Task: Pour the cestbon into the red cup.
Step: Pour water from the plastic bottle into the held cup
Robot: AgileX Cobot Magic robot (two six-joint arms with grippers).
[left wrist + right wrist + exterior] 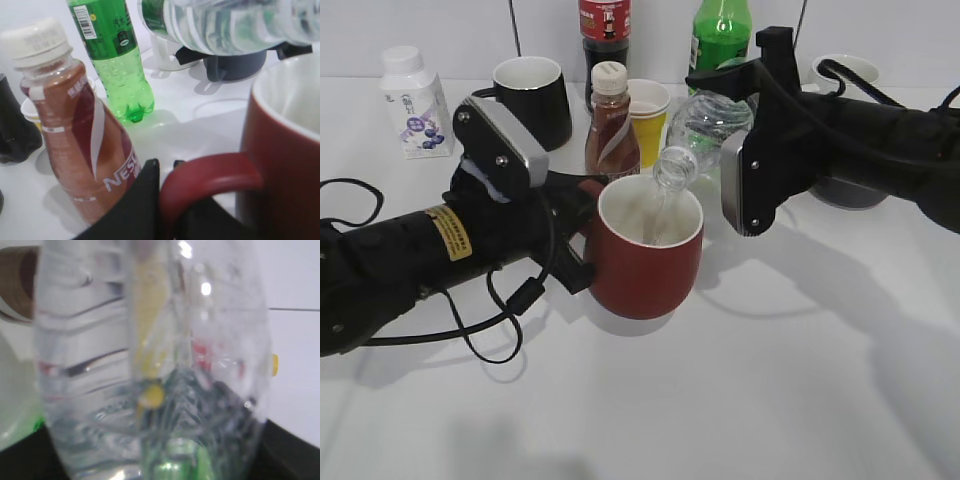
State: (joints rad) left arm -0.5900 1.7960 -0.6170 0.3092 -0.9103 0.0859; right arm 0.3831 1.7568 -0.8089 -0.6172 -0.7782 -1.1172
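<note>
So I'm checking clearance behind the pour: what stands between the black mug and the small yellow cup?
The brown Nescafe bottle with its cream cap stands between the black mug and the yellow cup, as the exterior view shows.

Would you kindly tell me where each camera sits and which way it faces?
Exterior: above the table's front, slanting down at both arms, the tilted cestbon over the red cup.
Left wrist: low behind the left claw, whose black fingers grip the cup's handle; Nescafe bottle beside.
Right wrist: pressed against the cestbon; a black claw part at the corner.
All views share the cestbon.
</note>
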